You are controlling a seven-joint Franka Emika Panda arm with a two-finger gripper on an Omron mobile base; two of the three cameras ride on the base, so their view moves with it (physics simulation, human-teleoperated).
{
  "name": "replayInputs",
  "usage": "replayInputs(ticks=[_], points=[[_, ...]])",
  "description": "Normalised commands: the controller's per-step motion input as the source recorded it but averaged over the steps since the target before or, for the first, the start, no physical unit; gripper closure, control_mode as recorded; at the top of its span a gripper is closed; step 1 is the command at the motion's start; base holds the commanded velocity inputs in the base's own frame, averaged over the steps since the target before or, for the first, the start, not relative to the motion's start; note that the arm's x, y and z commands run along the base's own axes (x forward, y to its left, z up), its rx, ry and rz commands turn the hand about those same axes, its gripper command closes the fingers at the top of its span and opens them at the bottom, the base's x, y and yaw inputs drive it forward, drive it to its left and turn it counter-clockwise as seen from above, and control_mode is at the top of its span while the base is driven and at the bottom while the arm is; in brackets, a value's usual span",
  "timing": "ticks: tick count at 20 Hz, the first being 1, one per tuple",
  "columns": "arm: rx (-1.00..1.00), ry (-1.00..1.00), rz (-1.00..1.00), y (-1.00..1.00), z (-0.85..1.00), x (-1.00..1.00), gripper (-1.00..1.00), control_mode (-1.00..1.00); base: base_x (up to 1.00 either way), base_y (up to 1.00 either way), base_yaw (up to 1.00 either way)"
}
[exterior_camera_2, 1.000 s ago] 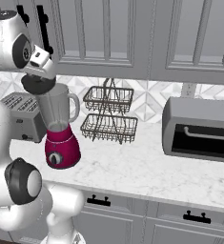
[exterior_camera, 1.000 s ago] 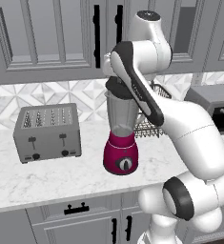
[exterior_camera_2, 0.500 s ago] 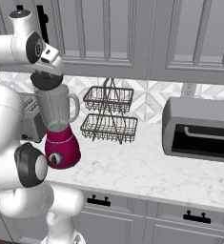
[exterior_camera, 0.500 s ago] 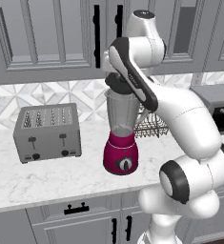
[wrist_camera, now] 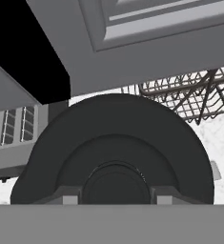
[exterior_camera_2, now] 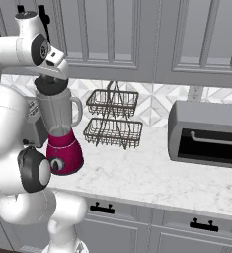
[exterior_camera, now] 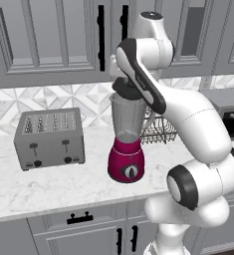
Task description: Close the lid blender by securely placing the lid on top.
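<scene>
Black, rigid-looking lid [wrist_camera: 113, 147] sits at the blender [exterior_camera: 127, 142] jar mouth beside the wire rack [exterior_camera_2: 112, 118], gripper [exterior_camera_2: 52, 81] directly above it, jaw state indeterminable; judged light, stiff, smooth, so best held by its central knob.

A home kitchen: a marble worktop [exterior_camera_2: 152, 178] runs along a patterned tile backsplash [exterior_camera: 19, 104], with grey panelled wall cabinets [exterior_camera: 39, 40] above and drawers with black handles [exterior_camera_2: 202, 226] below. On it stand a toaster [exterior_camera: 50, 138], a blender [exterior_camera: 127, 144], a two-tier wire basket [exterior_camera_2: 112, 118] and a grey toaster oven [exterior_camera_2: 206, 133].
</scene>
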Motion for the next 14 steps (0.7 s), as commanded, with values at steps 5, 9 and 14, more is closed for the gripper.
replayInputs(ticks=[5, 9, 14], points=[[0.0, 0.0, 0.0, 0.0, -0.09, -0.06, 1.0, -1.0, 0.0, 0.0, 0.0], [0.0, 0.0, 0.0, 0.0, -0.08, -0.11, 1.0, -1.0, 0.0, 0.0, 0.0], [0.0, 0.0, 0.0, 0.0, -0.01, -0.03, 1.0, -1.0, 0.0, 0.0, 0.0]])
